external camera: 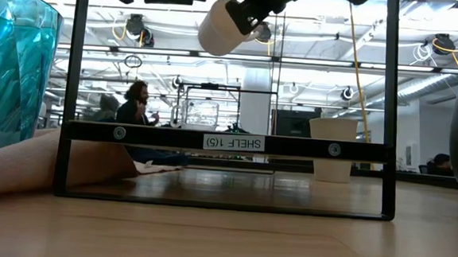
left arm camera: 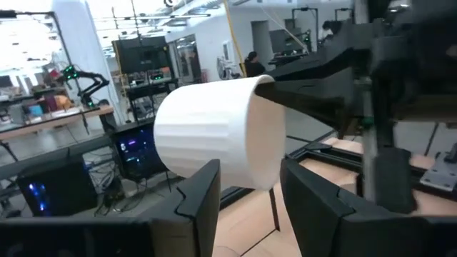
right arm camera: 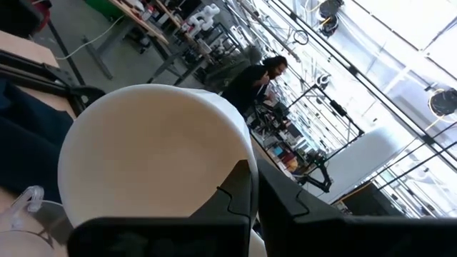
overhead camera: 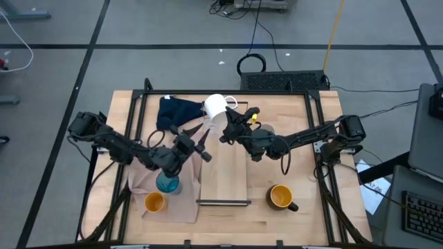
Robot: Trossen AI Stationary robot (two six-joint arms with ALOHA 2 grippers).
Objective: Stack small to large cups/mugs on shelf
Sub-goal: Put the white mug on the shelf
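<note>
A white mug [overhead camera: 216,106] hangs on its side high over the far end of the shelf [overhead camera: 225,173], with my right gripper [overhead camera: 227,123] shut on it. In the low view the white mug [external camera: 223,24] shows well above the shelf's black frame [external camera: 228,142]. My left gripper [overhead camera: 203,142] is open and level, just short of the mug, which shows beyond its fingers [left arm camera: 203,193]. The teal tumbler [overhead camera: 167,183] and small orange cup [overhead camera: 154,202] stand on the beige cloth. The dark-handled orange mug [overhead camera: 282,197] stands right of the shelf. My right gripper holds the white mug by its rim [right arm camera: 235,160], one finger [right arm camera: 239,189] inside the mouth and the other outside the wall. The fingers come level from the table's right. The mug is lifted clear, lying on its side with its mouth toward the gripper.
A dark blue cloth [overhead camera: 176,111] lies at the far left. The beige cloth [overhead camera: 173,207] covers the near left. A beige cup [external camera: 333,149] stands beyond the shelf frame. Black frame rails [overhead camera: 322,138] run along the table's sides.
</note>
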